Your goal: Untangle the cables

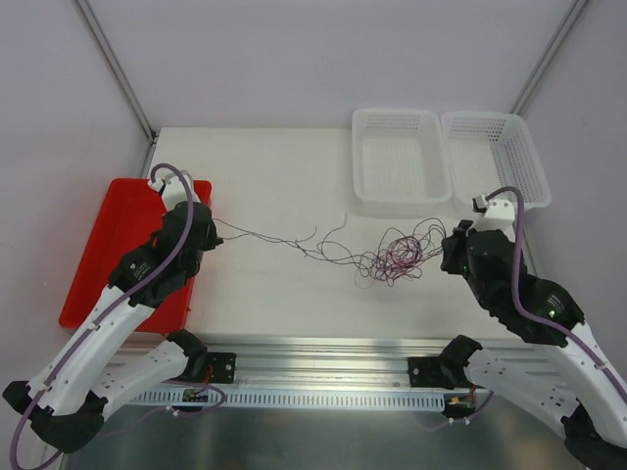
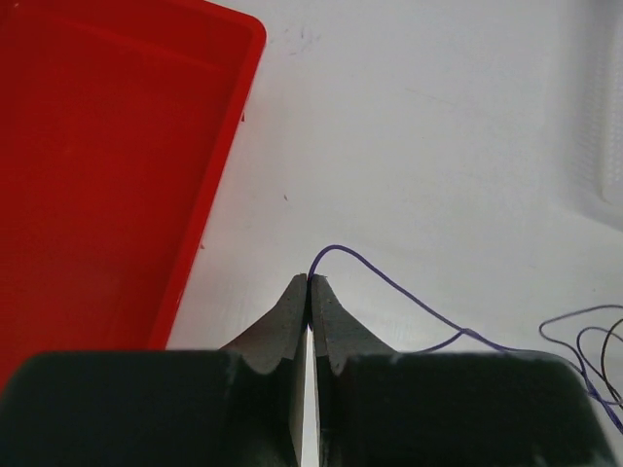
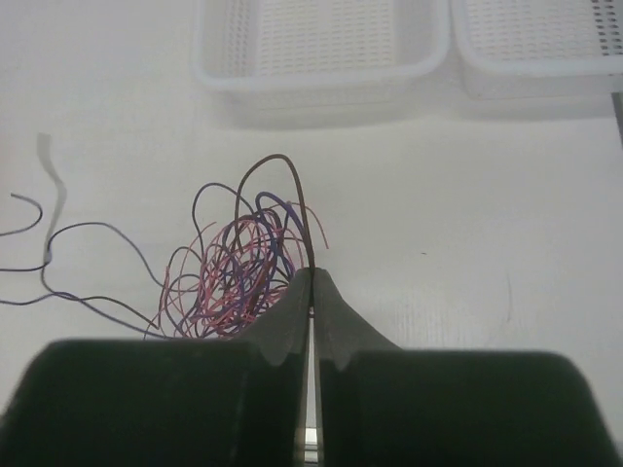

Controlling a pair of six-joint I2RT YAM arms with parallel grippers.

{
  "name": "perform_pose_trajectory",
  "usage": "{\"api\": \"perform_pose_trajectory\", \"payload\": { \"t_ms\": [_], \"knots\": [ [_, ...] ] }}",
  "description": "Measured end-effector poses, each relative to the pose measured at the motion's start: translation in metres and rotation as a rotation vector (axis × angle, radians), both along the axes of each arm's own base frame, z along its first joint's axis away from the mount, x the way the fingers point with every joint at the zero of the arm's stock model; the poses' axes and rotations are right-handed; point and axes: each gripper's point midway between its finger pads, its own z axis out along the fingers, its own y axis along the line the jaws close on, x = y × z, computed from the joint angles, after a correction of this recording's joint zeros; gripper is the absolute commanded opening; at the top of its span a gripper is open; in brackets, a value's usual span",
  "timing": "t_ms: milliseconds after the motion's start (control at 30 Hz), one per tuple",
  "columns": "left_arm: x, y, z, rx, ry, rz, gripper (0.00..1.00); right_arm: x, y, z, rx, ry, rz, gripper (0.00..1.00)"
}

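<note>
Top external: cables (image 1: 392, 257) between left tool (image 1: 210, 234) and right tool (image 1: 447, 251), both clenched on them.

White tabletop (image 1: 274, 284), pale grey walls (image 1: 294, 59) (slanted metal struts (image 1: 116, 69)), aluminium rail (image 1: 323, 352) in front.

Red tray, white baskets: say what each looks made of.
Red tray: likely plastic, smooth and glossy, with a moulded rounded rim. White baskets: likely plastic too, slightly translucent, fine moulded mesh in walls and floor.
</note>
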Motion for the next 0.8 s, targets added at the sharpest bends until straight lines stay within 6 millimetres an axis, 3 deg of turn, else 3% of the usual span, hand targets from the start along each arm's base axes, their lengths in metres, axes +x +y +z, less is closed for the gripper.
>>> {"api": "perform_pose_trajectory", "payload": {
  "t_ms": [200, 267, 333, 400, 433, 467, 500, 533, 667, 800],
  "knots": [
    [-0.002, -0.001, 0.021, -0.032, -0.005, -0.017, 0.0, 0.006, -0.022, -0.012, -0.09, 0.049, -0.088, 0.01],
    [-0.006, -0.006, 0.028, -0.066, -0.017, -0.052, 0.0, 0.011, -0.026, -0.034, -0.121, 0.109, -0.117, 0.01],
    [-0.012, -0.007, 0.031, -0.088, -0.025, -0.076, 0.0, 0.013, -0.031, -0.067, -0.155, 0.197, -0.153, 0.04],
    [-0.019, -0.003, 0.032, -0.099, -0.04, -0.08, 0.0, 0.011, -0.037, -0.104, -0.174, 0.305, -0.187, 0.22],
    [-0.023, -0.001, 0.031, -0.102, -0.043, -0.079, 0.0, 0.009, -0.04, -0.123, -0.178, 0.364, -0.203, 0.38],
    [-0.027, 0.002, 0.029, -0.103, -0.044, -0.08, 0.0, 0.005, -0.043, -0.14, -0.182, 0.42, -0.217, 0.47],
    [-0.031, 0.004, 0.025, -0.101, -0.038, -0.081, 0.0, 0.001, -0.045, -0.152, -0.184, 0.464, -0.222, 0.6],
    [-0.034, 0.005, 0.021, -0.101, -0.031, -0.087, 0.0, -0.002, -0.044, -0.158, -0.178, 0.491, -0.215, 0.65],
    [-0.04, -0.007, -0.014, -0.092, 0.069, -0.145, 0.0, -0.001, -0.017, -0.152, -0.093, 0.475, -0.07, 0.74],
    [-0.044, -0.022, -0.05, -0.087, 0.191, -0.212, 0.0, 0.001, 0.037, -0.121, 0.003, 0.383, 0.208, 0.78]
  ]
}}
